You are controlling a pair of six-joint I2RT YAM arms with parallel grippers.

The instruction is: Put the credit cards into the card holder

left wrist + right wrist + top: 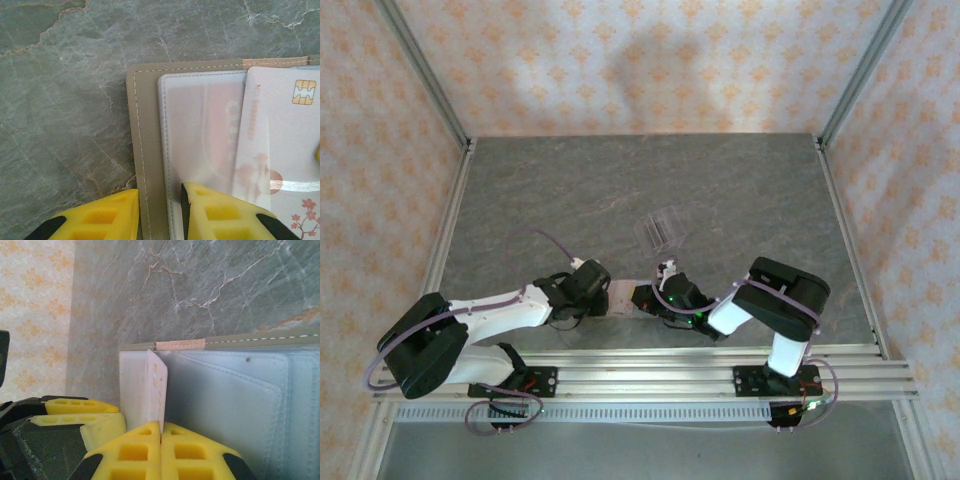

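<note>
Gripping one credit card (156,385) in the right gripper (161,427), jaws fully closed on the card's near edge with no gap between the yellow fingertips (135,450). Presenting the card almost edge-on to the right wrist camera, directly over the card holder (240,405). From the left wrist, showing as a pale card with a gold chip and pink blossom print, face up and overlapping the right part of the holder's clear sleeve (200,140); cannot tell whether its leading edge sits inside that sleeve or on top of it. Straddling the holder's stitched tan border with the left gripper (159,200), jaws part open: one finger (100,220) over the grey marble-pattern table (60,100), the other over the sleeve. Cannot tell whether either finger presses down; no clamp on the border evident. Lying open and flat near the table's front edge, between both grippers, as for the holder's position overhead. Standing well apart, farther back: clear plastic stand (660,228).
</note>
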